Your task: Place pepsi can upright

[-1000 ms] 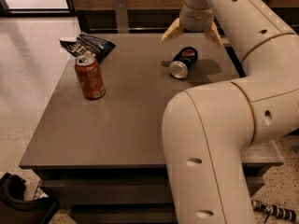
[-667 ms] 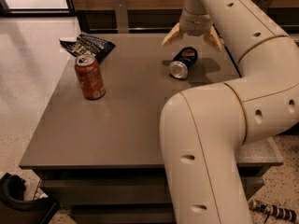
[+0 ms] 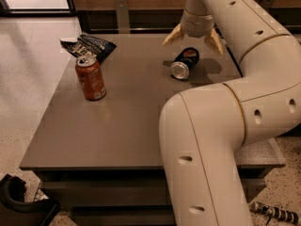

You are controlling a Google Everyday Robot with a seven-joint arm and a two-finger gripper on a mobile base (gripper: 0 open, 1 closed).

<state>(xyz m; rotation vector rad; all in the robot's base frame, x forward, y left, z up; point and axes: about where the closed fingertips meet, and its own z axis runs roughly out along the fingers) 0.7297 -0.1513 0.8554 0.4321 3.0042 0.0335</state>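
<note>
While your gripper hangs spread wide just above it, the pepsi can lies on its side; the orange can stands upright, well apart.

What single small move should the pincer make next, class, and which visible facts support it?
Probably lower the pincer straight down over the pepsi can. The can lies on its side on the table, and the pincer hangs just above it, open and not touching. The orange can stands to the left, out of the way.
</note>
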